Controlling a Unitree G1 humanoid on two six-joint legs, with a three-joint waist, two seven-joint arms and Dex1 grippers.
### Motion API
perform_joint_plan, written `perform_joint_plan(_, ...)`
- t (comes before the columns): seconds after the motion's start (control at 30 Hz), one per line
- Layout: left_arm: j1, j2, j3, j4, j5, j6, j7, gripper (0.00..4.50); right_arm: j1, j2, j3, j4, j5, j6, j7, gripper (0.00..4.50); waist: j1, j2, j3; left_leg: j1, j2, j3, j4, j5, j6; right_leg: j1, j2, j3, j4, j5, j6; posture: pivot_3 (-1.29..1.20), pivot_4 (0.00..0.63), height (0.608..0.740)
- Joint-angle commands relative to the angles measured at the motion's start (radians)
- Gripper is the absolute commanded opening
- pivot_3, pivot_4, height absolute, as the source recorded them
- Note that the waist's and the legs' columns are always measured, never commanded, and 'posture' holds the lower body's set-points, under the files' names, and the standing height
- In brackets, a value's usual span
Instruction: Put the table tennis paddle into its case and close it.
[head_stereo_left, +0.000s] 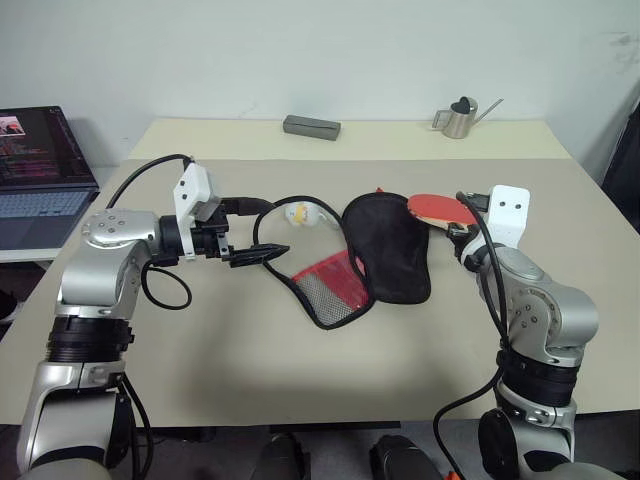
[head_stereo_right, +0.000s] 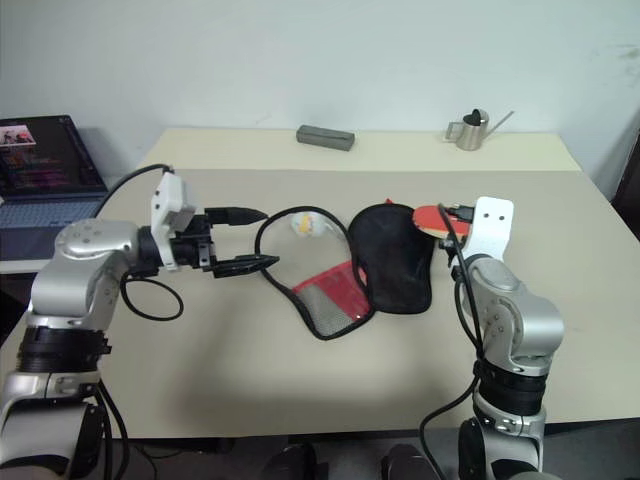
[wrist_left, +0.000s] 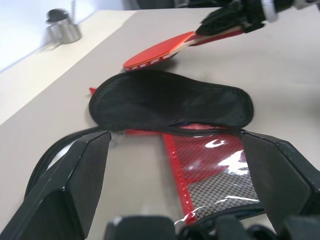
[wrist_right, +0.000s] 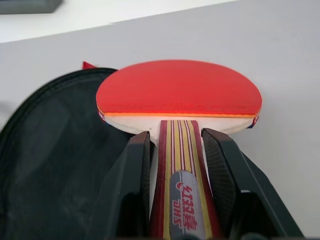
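right gripper (wrist_right: 175, 165) is clamped on the handle of the table tennis paddle (wrist_right: 179, 89); from the right wrist view i see both black fingers (wrist_right: 132, 185) pressing the striped wooden handle from its two sides. i see the round red face sticking out in front of the fingers, almost level, above the tabletop and just over the far right edge of the case (head_stereo_left: 385, 245). the paddle is outside the case.

left gripper (head_stereo_left: 255, 255) has its fingers wide apart and holds nothing. it points toward the case from the left, and i see the fingertips near the looped black trim, but i cannot tell if they touch it.

the case lies unzipped and spread in the middle of the table (head_stereo_left: 250, 370). its black half is flat on the right side, and the red half with the mesh pocket (head_stereo_left: 330, 285) is on the left side, nearer to the left gripper. a small white object (head_stereo_left: 298, 213) sits inside the black loop, near its far end; i cannot tell what it is.

the surface is a beige tabletop, and a second, paler table stands behind it, touching along the edge. on that far table i see a grey rectangular block (head_stereo_left: 311, 126) and a small metal watering can (head_stereo_left: 460, 118) with a long spout. a laptop (head_stereo_left: 40, 175) with its screen lit stands to the left, on a lower surface. the wall behind is plain white.
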Motion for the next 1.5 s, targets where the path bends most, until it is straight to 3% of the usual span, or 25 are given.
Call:
perform_joint_plan(0.03,-0.005,0.003,0.029,-0.058,-0.023,0.008,0.030,4.50,-0.028,-0.026,0.010,-0.018,-0.030,-0.084,0.020,1.27,0.000,0.000,0.000,-0.001,0.000,0.000,0.000,0.000,0.000,-0.001,0.000,0.000,0.000,0.000,0.000,0.00,0.150,0.740)
perform_joint_plan(0.43,-0.034,-0.024,0.007,-0.044,-0.015,0.005,0.043,4.50,0.034,-0.120,0.014,0.085,-0.113,-0.265,0.083,1.25,0.003,0.000,0.000,-0.007,0.000,-0.001,0.001,0.000,0.000,-0.006,0.000,-0.001,0.001,0.000,0.000,0.00,0.150,0.740)
perform_joint_plan(0.57,-0.045,-0.033,-0.003,-0.040,-0.015,0.004,0.038,4.50,0.097,-0.129,-0.022,0.145,-0.085,-0.184,0.112,1.25,0.014,-0.001,-0.001,-0.007,0.000,0.000,0.003,0.000,0.000,-0.005,0.000,-0.002,0.001,0.000,0.000,0.00,0.150,0.740)
perform_joint_plan(0.8,-0.062,-0.045,-0.013,-0.060,-0.028,0.020,0.023,4.50,0.119,-0.134,-0.047,0.154,-0.071,-0.110,0.135,3.47,0.017,-0.001,-0.001,-0.007,0.000,-0.001,0.010,0.000,0.000,-0.005,0.000,-0.001,0.006,0.001,0.001,0.00,0.150,0.740)
perform_joint_plan(1.07,-0.092,-0.057,-0.047,-0.107,-0.050,0.049,-0.007,4.50,0.059,-0.186,-0.064,0.160,-0.050,-0.020,0.189,3.47,0.017,-0.001,-0.001,-0.007,0.000,0.000,0.013,0.000,0.000,-0.005,0.001,-0.001,0.010,0.001,0.001,0.00,0.150,0.740)
perform_joint_plan(1.5,-0.154,-0.088,-0.107,-0.076,-0.040,0.030,-0.063,4.50,-0.018,-0.168,-0.002,0.334,-0.084,-0.077,0.226,3.47,0.017,-0.001,-0.001,-0.007,-0.001,0.000,0.013,0.000,0.000,-0.006,0.001,-0.001,0.011,0.001,0.001,0.00,0.150,0.740)
